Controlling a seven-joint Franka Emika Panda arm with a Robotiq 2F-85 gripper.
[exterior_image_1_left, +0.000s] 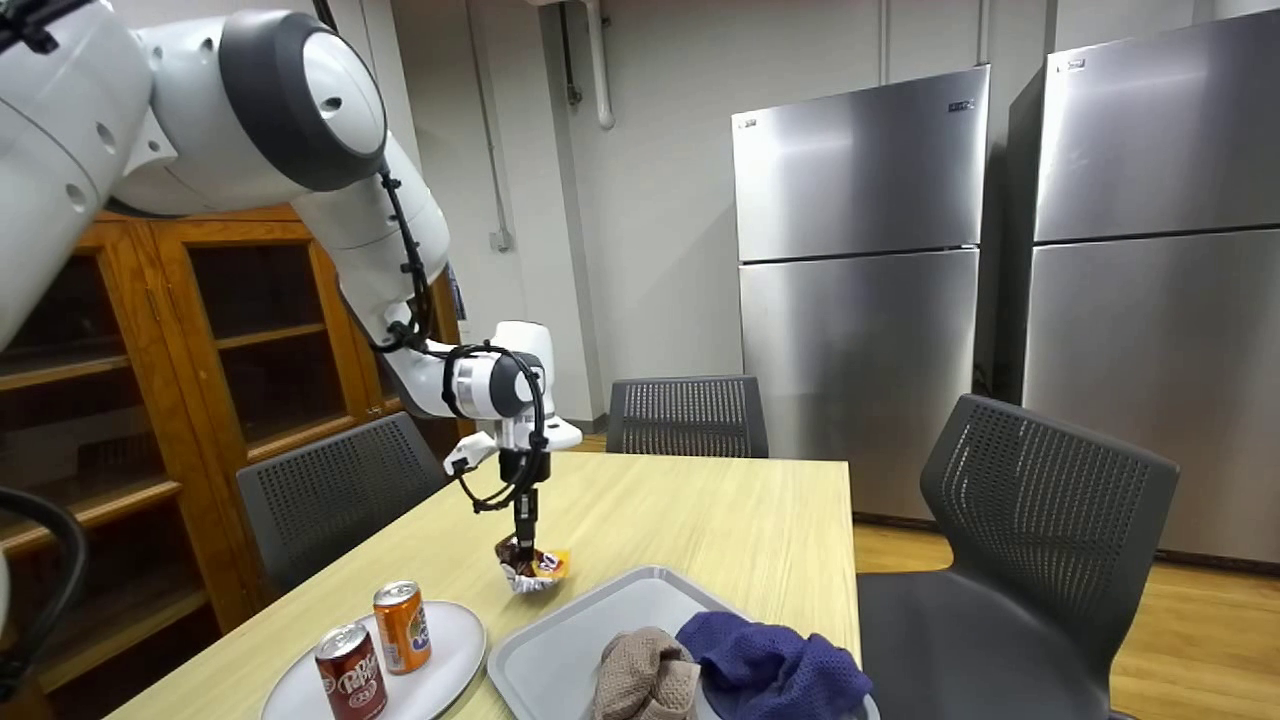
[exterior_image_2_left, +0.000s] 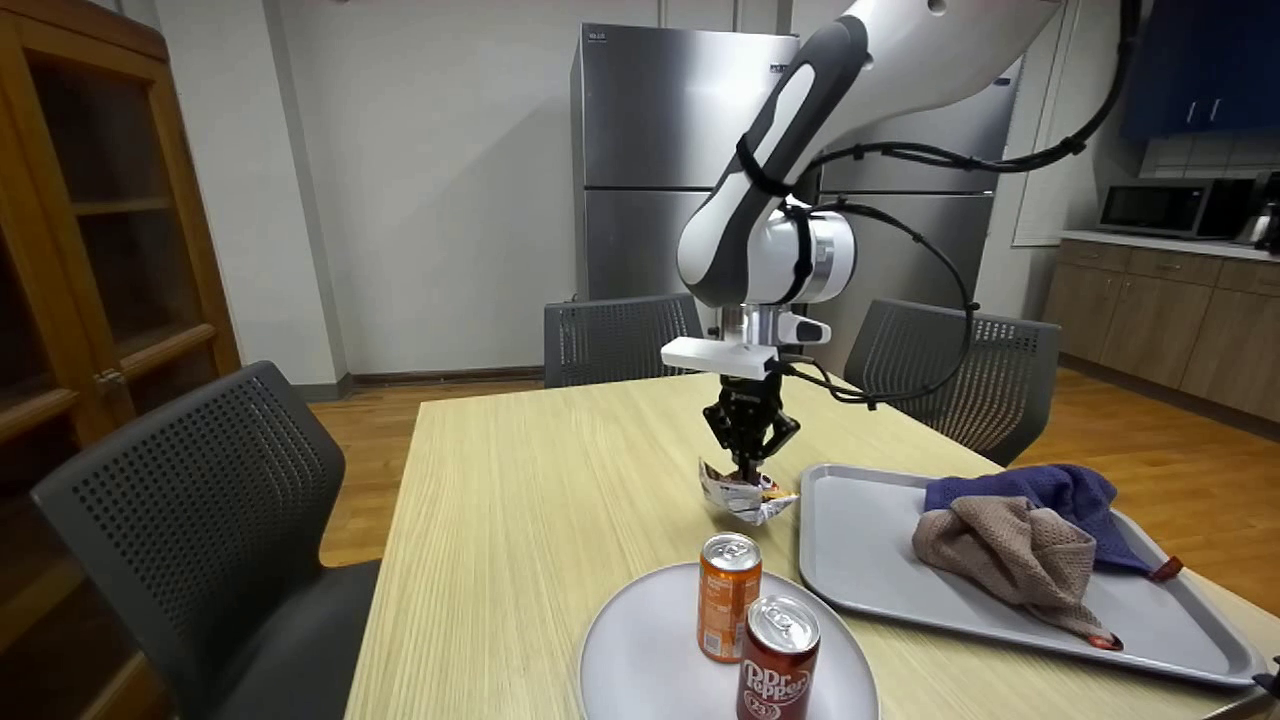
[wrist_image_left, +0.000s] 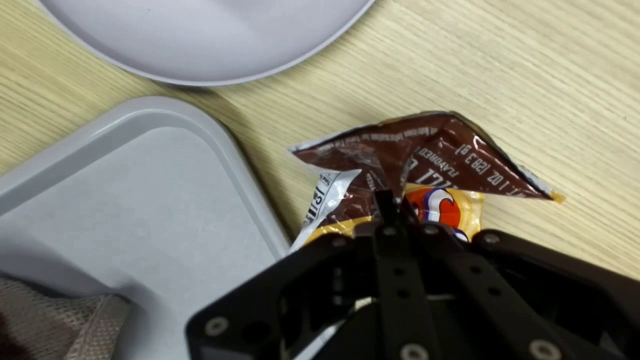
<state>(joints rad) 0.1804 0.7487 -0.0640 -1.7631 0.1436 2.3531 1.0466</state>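
Note:
A crumpled snack bag (wrist_image_left: 450, 155), brown and yellow with a white edge, is pinched by my gripper (wrist_image_left: 399, 202). The black fingers come together on a fold in its middle, and the brown film bunches up between the tips. Both exterior views have the gripper (exterior_image_1_left: 525, 550) pointing straight down with the bag (exterior_image_2_left: 745, 500) flaring out around the fingertips. Its underside is at or just above the wooden table; I cannot tell whether it touches. The lower part of the bag is hidden behind the gripper in the wrist view.
Close to the bag lies a grey tray (exterior_image_2_left: 860, 560) holding a brown cloth (exterior_image_2_left: 1010, 560) and a blue cloth (exterior_image_2_left: 1060, 510). A pale round plate (exterior_image_2_left: 640, 640) bears an orange can (exterior_image_2_left: 728, 600) and a Dr Pepper can (exterior_image_2_left: 778, 660). Chairs (exterior_image_1_left: 690, 415) stand around the table.

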